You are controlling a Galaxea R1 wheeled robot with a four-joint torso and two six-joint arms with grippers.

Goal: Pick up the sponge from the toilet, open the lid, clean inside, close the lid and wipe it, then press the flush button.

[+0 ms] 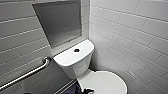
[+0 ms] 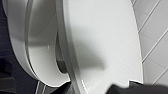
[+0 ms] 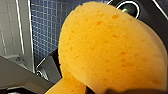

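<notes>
The right gripper (image 3: pixel 120 91) is clamping the one sponge (image 3: pixel 107 47) — the left gripper (image 1: pixel 86 91) is hovering by the single partly open lid (image 1: pixel 107 81), its grip impossible to tell. One flush button (image 1: pixel 76 50) is sitting on the tank (image 1: pixel 67 60).

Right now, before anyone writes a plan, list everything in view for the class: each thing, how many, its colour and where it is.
toilet: one, glossy white, in the corner of the tiled walls.
lid: one, white, partly raised over the bowl.
flush button: one, dark, middle of the tank top.
sponge: one, orange, close before the right wrist camera, above the floor.
grab bar: one, grey metal, on the wall left of the toilet.
recessed panel: one, grey, in the wall above the tank.
wall tiles: many, white.
floor tiles: many, small, dark blue.
right jaws: dark, holding the sponge.
</notes>
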